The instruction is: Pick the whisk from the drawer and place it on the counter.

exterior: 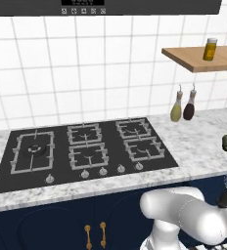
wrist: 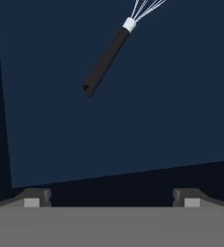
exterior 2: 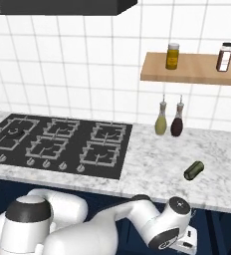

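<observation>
While the gripper (wrist: 111, 198) hangs released above the drawer (wrist: 133, 135), its two finger tips wide apart and holding nothing, the whisk (wrist: 110, 52) lies flat on the navy drawer floor well ahead of them, black handle pointing back toward the fingers and silver wires running out past the top edge of the hand view. On the marbled table (exterior 2: 157, 164) beside the black gas hob (exterior: 86, 151) lie a stubby olive-green object (exterior 2: 193, 170) and two bottles (exterior 2: 169, 122) at the tiled wall under a wooden shelf (exterior 2: 192, 69)
</observation>
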Available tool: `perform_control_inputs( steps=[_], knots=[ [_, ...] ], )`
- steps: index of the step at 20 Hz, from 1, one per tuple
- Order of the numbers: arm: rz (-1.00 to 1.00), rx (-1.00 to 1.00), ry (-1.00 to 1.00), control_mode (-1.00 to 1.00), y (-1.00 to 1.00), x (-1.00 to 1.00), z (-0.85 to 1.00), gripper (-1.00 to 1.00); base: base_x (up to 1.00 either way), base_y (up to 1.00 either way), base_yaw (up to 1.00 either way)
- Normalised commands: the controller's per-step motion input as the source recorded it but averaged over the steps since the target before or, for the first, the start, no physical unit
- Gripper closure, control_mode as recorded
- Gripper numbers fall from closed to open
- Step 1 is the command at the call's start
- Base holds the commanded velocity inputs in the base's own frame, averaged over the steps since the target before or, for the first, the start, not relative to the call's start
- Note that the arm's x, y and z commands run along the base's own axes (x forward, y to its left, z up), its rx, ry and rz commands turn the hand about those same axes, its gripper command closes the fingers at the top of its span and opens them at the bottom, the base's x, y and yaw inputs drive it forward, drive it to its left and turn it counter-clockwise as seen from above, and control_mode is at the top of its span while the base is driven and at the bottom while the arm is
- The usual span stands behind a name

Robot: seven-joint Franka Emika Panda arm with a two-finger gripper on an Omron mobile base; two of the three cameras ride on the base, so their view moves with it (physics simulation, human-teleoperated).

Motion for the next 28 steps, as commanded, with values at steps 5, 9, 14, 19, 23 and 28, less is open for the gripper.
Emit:
perform_control_inputs(
  steps=[5,9,14,19,23,28],
  knots=[
    [0.03,-0.03,0.13,-1.00,-0.07,-0.37,-0.18,-1.00,0.00,0.00,0.00],
    [0.02,-0.01,0.12,-1.00,-0.34,-0.69,-0.11,-1.00,0.00,0.00,0.00],
    [0.02,0.00,0.10,-1.00,-0.53,-0.94,-0.14,-1.00,0.00,0.00,0.00],
    [0.00,0.00,0.06,-1.00,-0.52,-1.00,-0.18,-1.00,0.00,0.00,0.00],
    [0.00,0.00,0.01,-1.00,-0.20,-0.53,-0.02,-1.00,0.00,0.00,0.00],
    [0.00,0.00,-0.05,-1.00,0.30,0.18,0.15,-1.00,0.00,0.00,0.00]
  ],
)
